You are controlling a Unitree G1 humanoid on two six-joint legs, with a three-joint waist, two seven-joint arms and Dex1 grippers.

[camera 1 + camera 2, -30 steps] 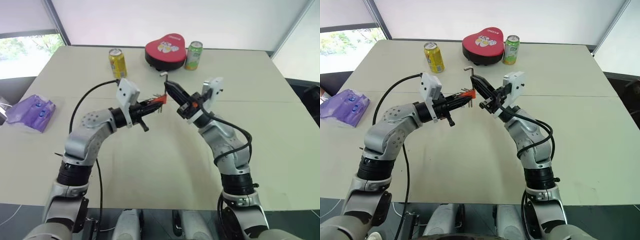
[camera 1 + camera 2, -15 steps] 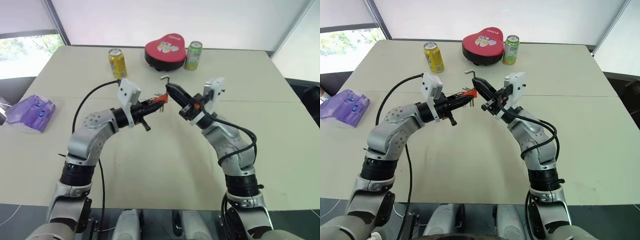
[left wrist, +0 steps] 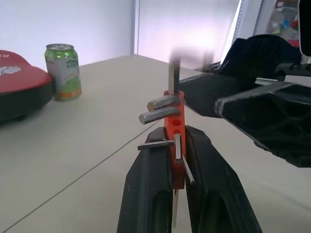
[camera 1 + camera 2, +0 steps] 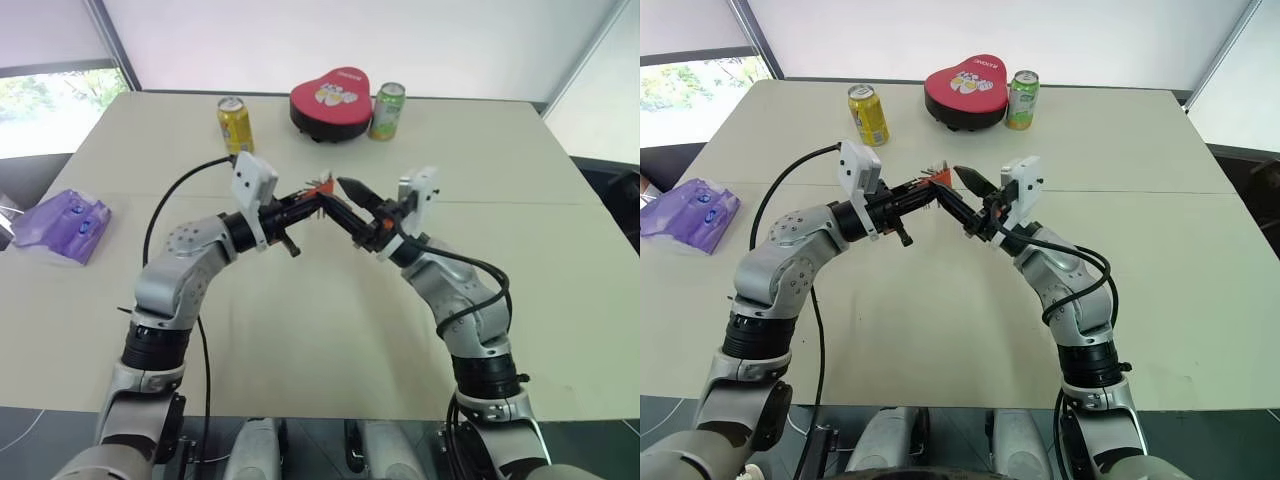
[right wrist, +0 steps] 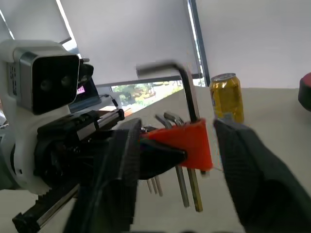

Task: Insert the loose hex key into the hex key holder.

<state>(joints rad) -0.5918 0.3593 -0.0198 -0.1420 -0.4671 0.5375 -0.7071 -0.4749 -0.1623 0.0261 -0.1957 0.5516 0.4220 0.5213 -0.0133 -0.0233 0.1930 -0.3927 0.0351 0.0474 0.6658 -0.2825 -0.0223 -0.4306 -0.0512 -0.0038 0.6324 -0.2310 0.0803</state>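
Left gripper (image 3: 175, 194): fingers pinching the hex key holder (image 3: 175, 141), held above mid-table.
Loose hex key (image 5: 187, 97): standing in the holder, bent end up.
Right gripper (image 5: 175, 160): fingers spread either side of the holder.

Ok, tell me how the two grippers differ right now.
The left gripper is shut on the hex key holder; the right gripper stands open, its fingers either side of the holder, gripping nothing. The left gripper comes in from the robot's left, the right gripper from its right. Both have black fingers and meet above the table.
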